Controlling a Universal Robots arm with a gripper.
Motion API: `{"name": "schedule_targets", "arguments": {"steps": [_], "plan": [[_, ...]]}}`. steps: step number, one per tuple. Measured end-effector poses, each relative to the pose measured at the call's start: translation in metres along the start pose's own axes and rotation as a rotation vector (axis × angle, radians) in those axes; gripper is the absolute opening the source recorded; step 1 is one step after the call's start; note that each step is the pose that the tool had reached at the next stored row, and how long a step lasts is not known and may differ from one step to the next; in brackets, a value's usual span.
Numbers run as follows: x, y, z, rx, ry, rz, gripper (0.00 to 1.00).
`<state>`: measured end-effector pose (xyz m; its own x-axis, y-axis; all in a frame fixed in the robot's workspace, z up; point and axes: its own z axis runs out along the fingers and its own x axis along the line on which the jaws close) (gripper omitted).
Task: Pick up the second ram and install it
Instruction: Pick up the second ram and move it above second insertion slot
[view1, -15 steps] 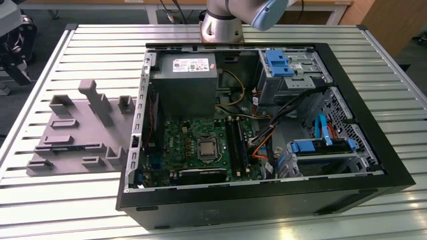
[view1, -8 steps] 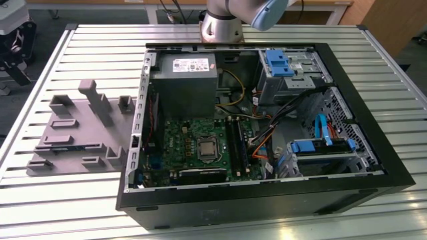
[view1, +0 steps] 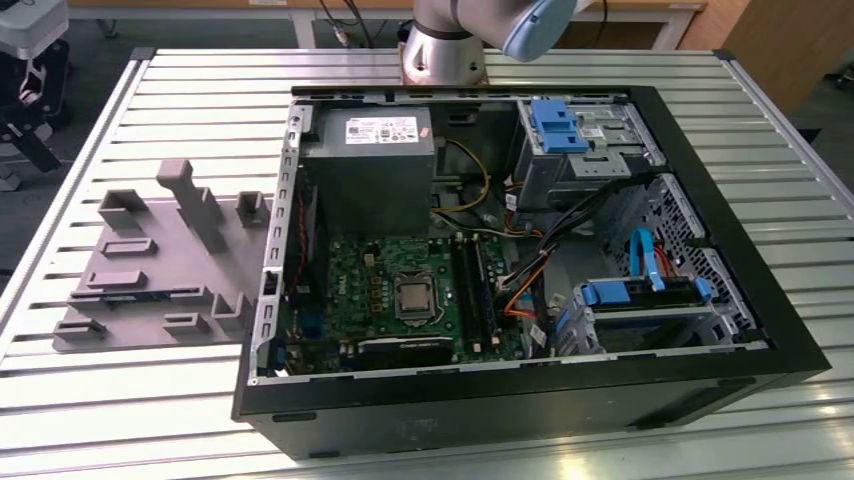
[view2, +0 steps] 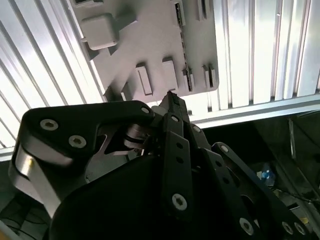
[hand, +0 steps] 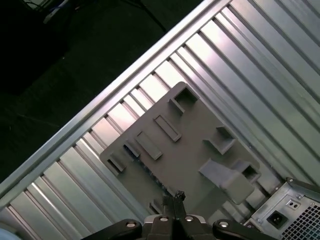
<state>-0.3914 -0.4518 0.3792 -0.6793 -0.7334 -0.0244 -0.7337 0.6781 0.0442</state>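
The second ram looks like a thin dark bluish strip (view1: 131, 296) standing on edge in a slot of the grey holder tray (view1: 154, 250), at the exterior view's left. The strip (hand: 131, 149) appears again in the first wrist view, near the tray's edge. My gripper (hand: 176, 195) hangs well above that tray, fingers pressed together with nothing between them. In the second wrist view the black gripper (view2: 170, 96) points down at the tray (view2: 150, 40). The open computer case (view1: 534, 260) holds the green motherboard (view1: 387, 275) with long black slots (view1: 470, 290).
The case and tray rest on a slatted aluminium table (view1: 200, 90). Inside the case are a grey power supply (view1: 367, 170), blue drive brackets (view1: 561, 125) and bundled cables (view1: 534, 280). The arm's base (view1: 447, 45) stands behind the case. Dark floor lies beyond the table edge (hand: 60, 65).
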Motion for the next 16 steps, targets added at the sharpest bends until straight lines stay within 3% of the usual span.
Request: {"name": "schedule_targets", "arguments": {"steps": [4, 13, 16], "plan": [[0.0002, 0.0001, 0.0000, -0.0013, 0.0023, -0.051, 0.11], [0.0001, 0.0001, 0.0001, -0.0013, 0.0024, -0.053, 0.11], [0.0002, 0.0002, 0.0002, -0.0019, 0.0035, -0.080, 0.11]]}}
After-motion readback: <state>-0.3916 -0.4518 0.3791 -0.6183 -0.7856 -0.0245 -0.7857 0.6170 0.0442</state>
